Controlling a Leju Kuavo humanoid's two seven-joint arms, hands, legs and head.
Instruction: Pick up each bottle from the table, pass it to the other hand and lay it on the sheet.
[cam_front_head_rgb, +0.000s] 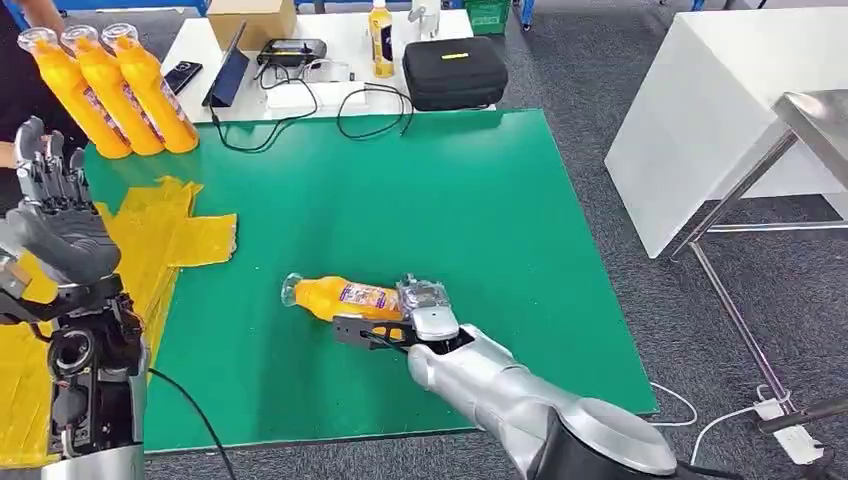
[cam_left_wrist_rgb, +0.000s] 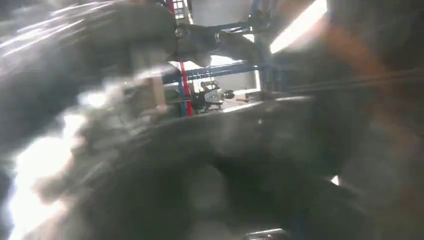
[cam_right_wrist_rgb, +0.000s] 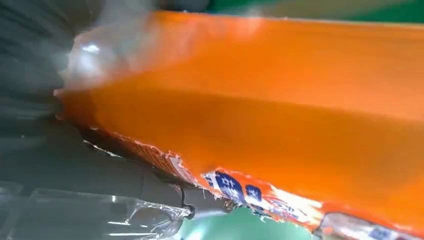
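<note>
Lying on its side on the green mat (cam_front_head_rgb: 480, 200), an orange bottle (cam_front_head_rgb: 335, 297) is seen with the right hand (cam_front_head_rgb: 415, 315) closed around its base end, while its neck points away toward the yellow sheet (cam_front_head_rgb: 165, 240). From the right wrist view, the bottle's orange body (cam_right_wrist_rgb: 280, 100) and torn label are pressed close against the hand, so the hold is judged to be set but low on the bottle. For the lift to go well, the bottle should be kept level and the free neck end left clear for the other hand. Farther left, the left hand (cam_front_head_rgb: 55, 215) is raised over the sheet with its fingers spread and nothing held, and is judged ready to receive. Beyond it, three more orange bottles (cam_front_head_rgb: 110, 90) are stood at the mat's far corner, a person close beside them. A black case (cam_front_head_rgb: 455, 72) is set on the white table (cam_front_head_rgb: 330, 40) behind.
</note>
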